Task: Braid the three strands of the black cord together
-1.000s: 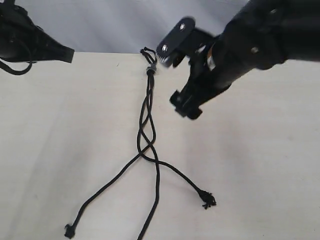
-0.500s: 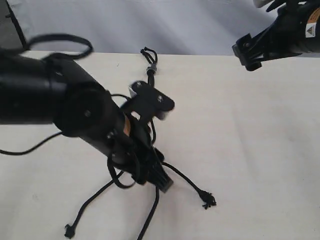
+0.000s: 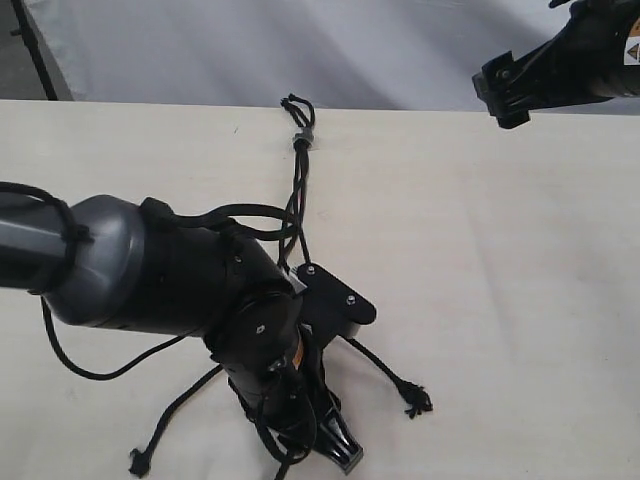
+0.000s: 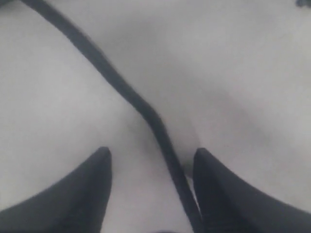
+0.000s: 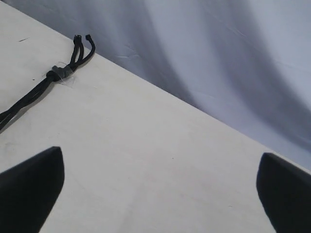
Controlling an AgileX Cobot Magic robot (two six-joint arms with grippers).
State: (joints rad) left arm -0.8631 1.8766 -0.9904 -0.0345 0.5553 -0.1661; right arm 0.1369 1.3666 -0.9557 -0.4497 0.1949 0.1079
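The black cord lies on the pale table, its knotted loop (image 3: pixel 296 108) and grey band (image 3: pixel 304 138) at the far edge. The three strands (image 3: pixel 294 200) run toward the near edge and cross partway down. One frayed end (image 3: pixel 417 402) lies right of my left arm, another (image 3: pixel 138 462) left of it. The third is out of view on the near side. My left gripper (image 3: pixel 338 455) is low over the table, open, with one strand (image 4: pixel 121 85) passing between its fingertips (image 4: pixel 103 162), closer to one. My right gripper (image 3: pixel 505 95) hangs open and empty at the far right; its wrist view shows the loop (image 5: pixel 80 46).
The left arm's smooth black cables (image 3: pixel 235 212) loop over the strands in the middle. A grey-white cloth backdrop (image 3: pixel 400 50) hangs behind the table's far edge. Bare tabletop (image 3: pixel 500 260) spreads to the right of the cord.
The right arm pulled back from the cord's top to the far right corner. The left arm swung in over the strands, and its gripper moved down toward the near edge.
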